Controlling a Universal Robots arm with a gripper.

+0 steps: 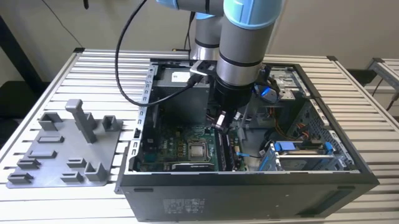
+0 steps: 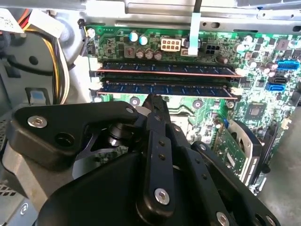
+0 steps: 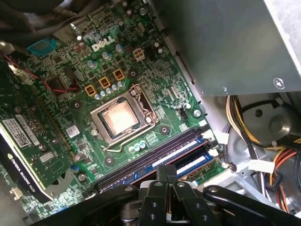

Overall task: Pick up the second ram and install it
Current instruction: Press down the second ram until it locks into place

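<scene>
Slatted grey metal desk (image 1: 81,70) carries the open black PC case (image 1: 249,186) mid-desk; grey plastic holder plate (image 1: 62,154) with blocks sits at the exterior view's left edge. Green motherboard (image 3: 117,61), square CPU socket (image 3: 121,117) with a chip in it. Black gripper (image 2: 154,101) low inside, over long dark RAM slots (image 2: 164,89). Second ram, thin flat dark stick (image 2: 162,69): appears seated in a slot, can't confirm. Fingers look pressed together, holding nothing. You'd want even downward pressure, stick square to slot, end latches closed.
</scene>
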